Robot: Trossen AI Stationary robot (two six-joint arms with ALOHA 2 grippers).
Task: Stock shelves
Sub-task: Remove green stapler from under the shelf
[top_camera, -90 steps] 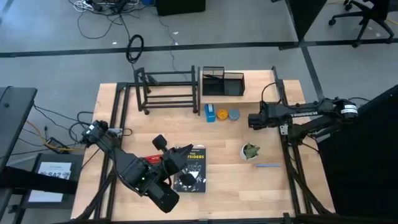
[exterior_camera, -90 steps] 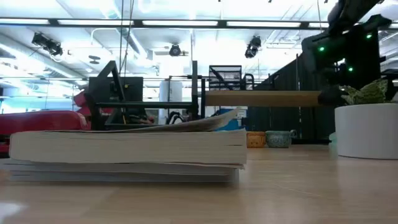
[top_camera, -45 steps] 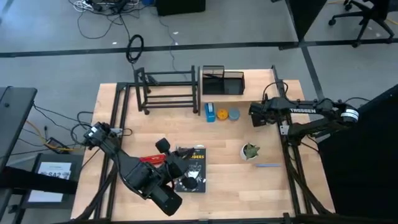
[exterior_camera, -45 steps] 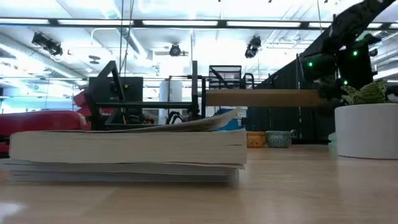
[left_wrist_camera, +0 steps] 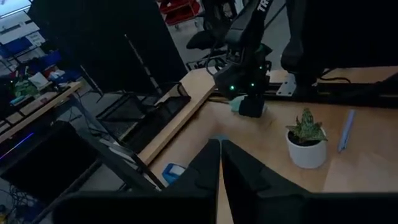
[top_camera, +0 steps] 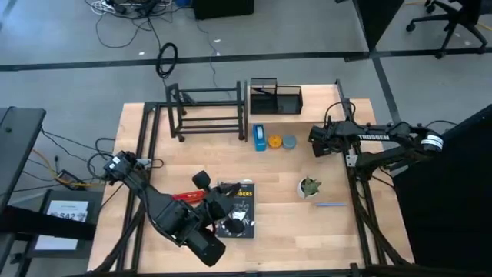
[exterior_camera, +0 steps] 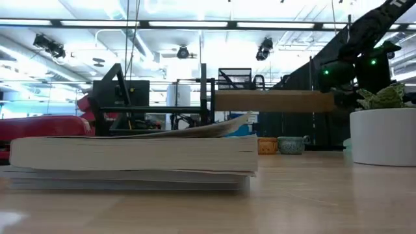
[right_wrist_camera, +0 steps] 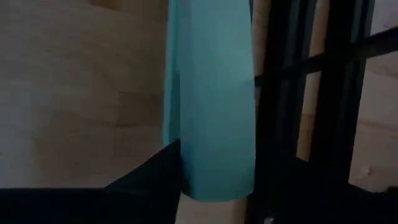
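We've got left pincer (top_camera: 211, 201) parked shut and empty over the book (top_camera: 240, 209) up front, right pincer (top_camera: 313, 146) further up the desk (top_camera: 154, 146) clamped on a thin teal pack (right_wrist_camera: 211, 99), likely light but crushable so hold its flat sides, black rack (top_camera: 207, 111) at the far edge.
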